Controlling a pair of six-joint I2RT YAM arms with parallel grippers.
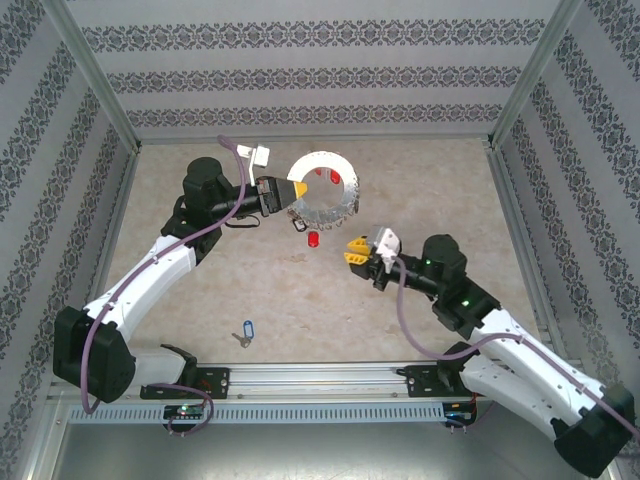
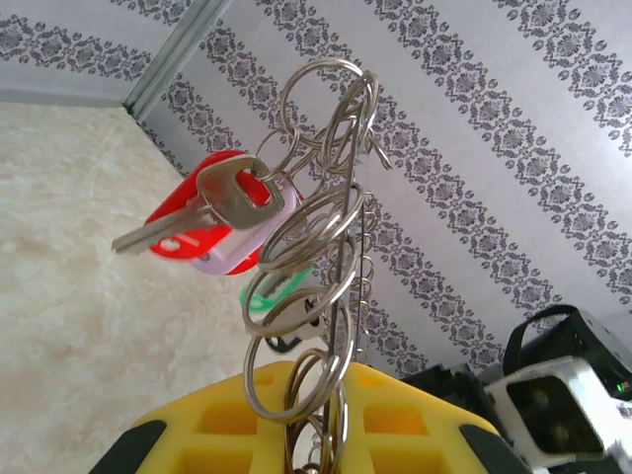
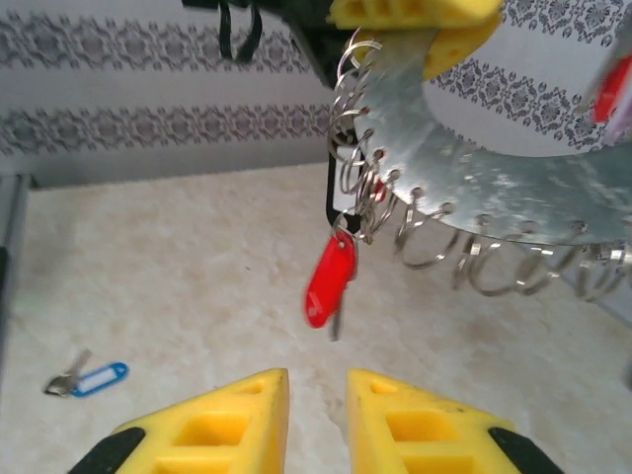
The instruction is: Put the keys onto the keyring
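My left gripper (image 1: 291, 190) is shut on the left edge of the keyring (image 1: 328, 186), a grey metal disc with an open centre, and holds it above the table. In the left wrist view the keyring (image 2: 348, 259) stands edge-on between the yellow fingers (image 2: 212, 420), fringed with split rings. A silver key on a red tag (image 2: 183, 219) hangs there. Another red-tagged key (image 3: 329, 279) dangles from a split ring of the keyring, beside a black tag. Just short of it my right gripper (image 3: 316, 395) is open by a narrow gap, with nothing in it. The blue-tagged key (image 1: 245, 333) lies flat on the table.
The blue-tagged key (image 3: 91, 379) lies far left of my right gripper (image 1: 355, 250). Patterned walls enclose the beige table (image 1: 420, 190) on three sides. A metal rail (image 1: 320, 378) runs along the near edge between the arm bases.
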